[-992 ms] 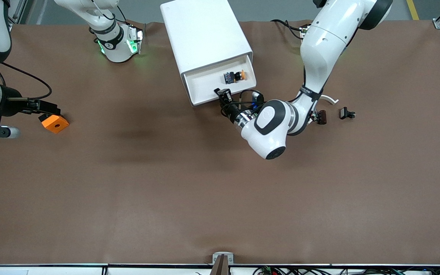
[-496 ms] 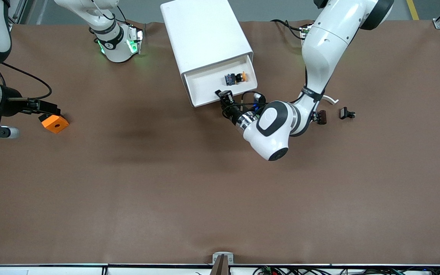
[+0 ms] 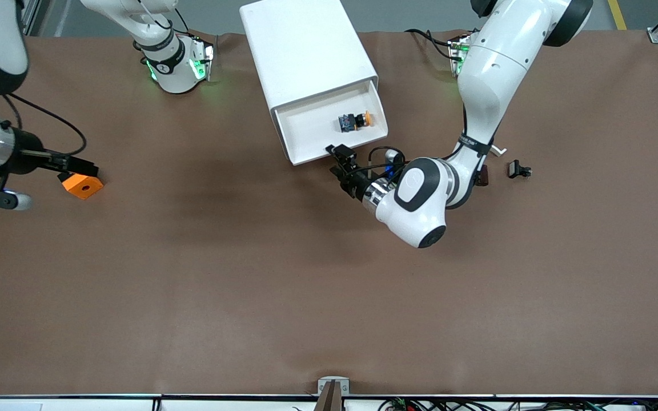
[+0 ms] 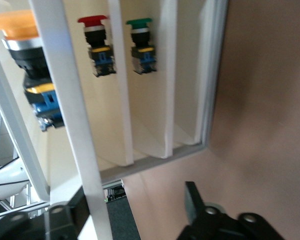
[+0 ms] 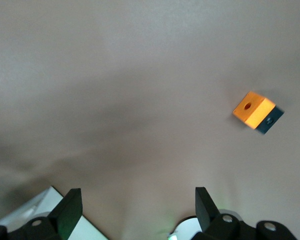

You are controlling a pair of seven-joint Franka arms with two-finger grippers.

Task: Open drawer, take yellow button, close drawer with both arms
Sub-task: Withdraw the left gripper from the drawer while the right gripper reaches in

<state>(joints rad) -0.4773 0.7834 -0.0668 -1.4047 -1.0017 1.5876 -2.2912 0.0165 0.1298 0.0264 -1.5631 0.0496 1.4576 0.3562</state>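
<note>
White arms [image 3: 489, 74], black joint rings, black cables, green lights.

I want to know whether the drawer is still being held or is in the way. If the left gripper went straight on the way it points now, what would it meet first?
Probably the pale front edge of the open drawer: the left gripper points at it from just in front, open, one finger on each side of the front panel. The button lies farther in; depth is hard to judge.
</note>
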